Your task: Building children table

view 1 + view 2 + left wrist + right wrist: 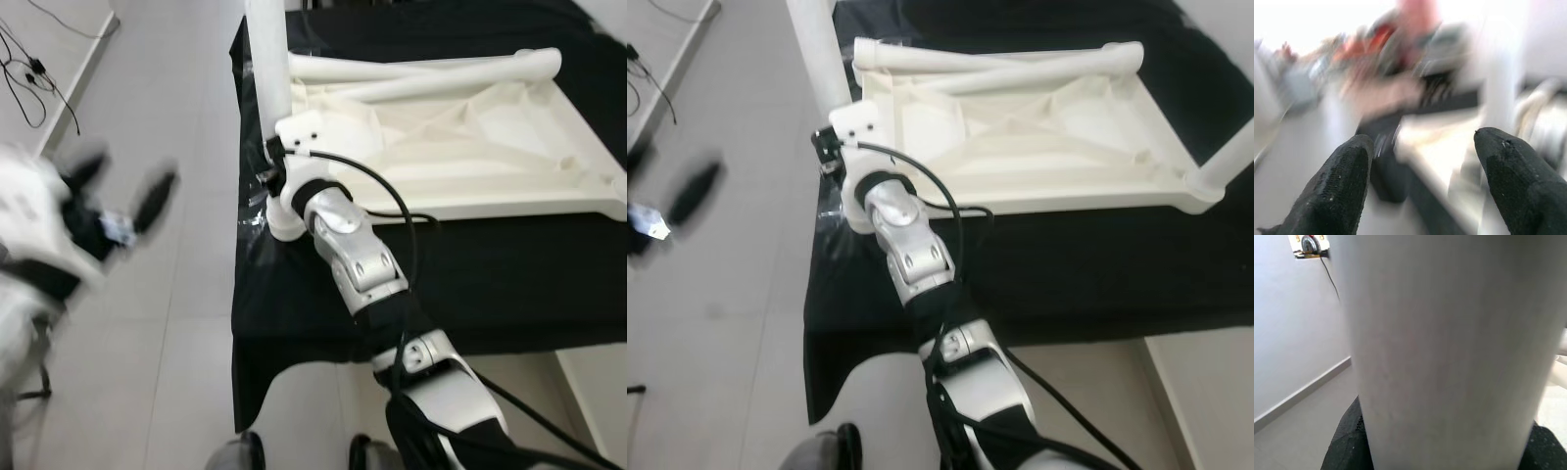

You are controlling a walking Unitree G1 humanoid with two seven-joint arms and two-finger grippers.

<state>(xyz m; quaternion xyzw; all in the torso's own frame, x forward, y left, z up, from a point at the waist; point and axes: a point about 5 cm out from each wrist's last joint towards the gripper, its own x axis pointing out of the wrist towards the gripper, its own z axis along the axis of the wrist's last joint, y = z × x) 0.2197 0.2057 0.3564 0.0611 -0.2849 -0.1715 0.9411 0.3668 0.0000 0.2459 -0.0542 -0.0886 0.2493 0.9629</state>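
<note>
The white plastic tabletop (pixel 1038 137) lies upside down on the black-draped worktop (pixel 470 284); it looks stiff, light and smooth, so likely slippery. Its upright leg (pixel 266 59) at the near-left corner is best held low, near the socket. The right pincer (pixel 276 162) is clamped on that leg. The left pincer (pixel 1422 191), fingers apart and empty, hovers over the floor.

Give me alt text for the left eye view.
The right gripper clasps an upright white table leg at the corner of an upturned white tabletop on a black cloth; the left gripper hovers blurred over the floor.
</note>
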